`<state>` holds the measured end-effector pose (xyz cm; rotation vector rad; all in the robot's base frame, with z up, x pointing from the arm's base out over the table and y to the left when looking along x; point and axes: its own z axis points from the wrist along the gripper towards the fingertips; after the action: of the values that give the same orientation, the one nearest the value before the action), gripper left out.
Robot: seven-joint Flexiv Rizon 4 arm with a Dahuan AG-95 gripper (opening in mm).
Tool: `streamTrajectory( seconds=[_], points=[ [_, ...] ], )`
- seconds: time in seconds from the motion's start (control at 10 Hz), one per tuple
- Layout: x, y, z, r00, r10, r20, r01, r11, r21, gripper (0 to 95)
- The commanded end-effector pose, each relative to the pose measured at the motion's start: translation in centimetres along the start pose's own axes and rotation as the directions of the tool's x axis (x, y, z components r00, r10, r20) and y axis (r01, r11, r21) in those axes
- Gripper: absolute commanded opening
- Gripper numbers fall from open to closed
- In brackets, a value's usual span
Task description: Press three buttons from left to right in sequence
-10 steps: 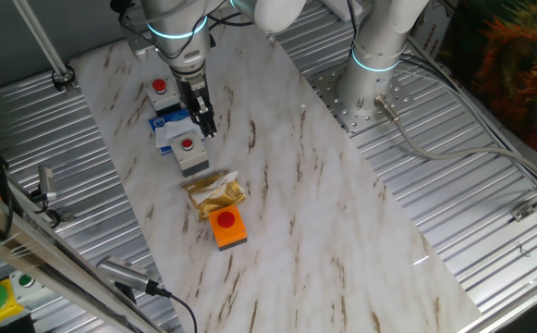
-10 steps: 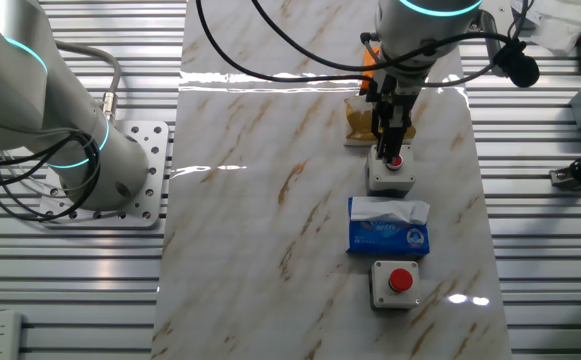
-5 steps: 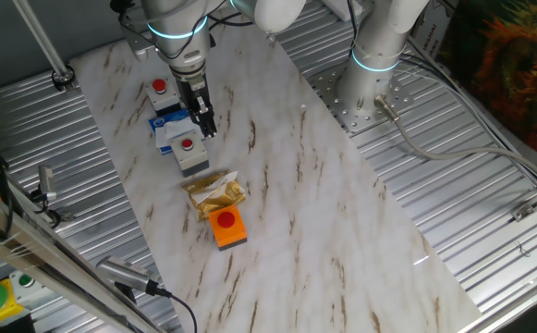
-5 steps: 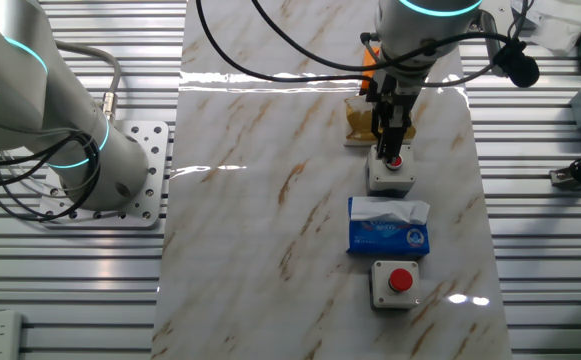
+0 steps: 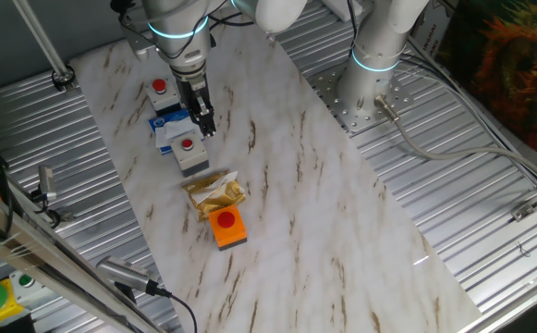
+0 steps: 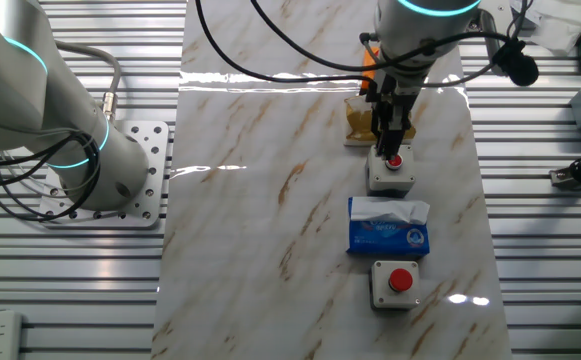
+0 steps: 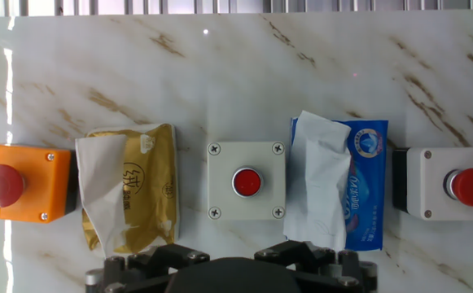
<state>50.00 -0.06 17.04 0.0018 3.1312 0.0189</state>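
claw [image 6: 390, 150]: hangs over the table beside the middle button, fingertips well higher than its red cap; open | middle button [image 7: 246, 181]: grey-white box between yellow packet [image 7: 128, 187] and blue tissue pack [image 7: 338, 183] | orange button [image 7: 16, 182]: beyond the packet | third button [image 7: 450, 185]: beyond the tissues | all in one row on marble table [image 5: 323, 203]

Marble table [image 5: 342, 222]: three buttons [image 7: 246, 181], packets [image 7: 130, 187].

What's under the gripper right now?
Bare marble table, beside the middle button's grey-white box, lies below the gripper. The fingertips don't touch the cap; the hand view shows the fingers along its bottom edge.
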Motion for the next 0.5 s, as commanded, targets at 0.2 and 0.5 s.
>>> streamTrajectory(
  seconds=[0.2, 0.5],
  points=[
    [0.01, 0.05, 0.01, 1.0, -0.007, -0.007, 0.007, 1.0, 0.011, 19.0],
    [0.1, -0.29, -0.16, 1.0, -0.025, -0.006, 0.026, 0.999, 0.023, 19.0]
  ],
)
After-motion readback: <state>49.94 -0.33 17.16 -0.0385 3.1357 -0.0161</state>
